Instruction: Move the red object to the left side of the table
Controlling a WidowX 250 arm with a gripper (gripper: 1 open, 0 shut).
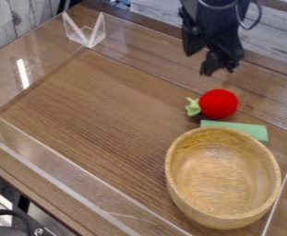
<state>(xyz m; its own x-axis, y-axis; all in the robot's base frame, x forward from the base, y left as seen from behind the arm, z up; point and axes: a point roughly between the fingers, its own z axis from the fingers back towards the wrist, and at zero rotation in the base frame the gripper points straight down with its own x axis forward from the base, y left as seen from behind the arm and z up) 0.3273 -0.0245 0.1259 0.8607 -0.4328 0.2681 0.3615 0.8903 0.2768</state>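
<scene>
The red object, a small round toy fruit with a green tuft on its left, lies on the table right of centre, just behind a flat green piece. My dark gripper hangs above and a little behind the fruit, clear of it. Its fingers stand apart and hold nothing.
A large wooden bowl sits at the front right, close to the green piece. Low clear acrylic walls edge the table, and a small clear acrylic stand is at the back left. Bare wood stretches across the left half.
</scene>
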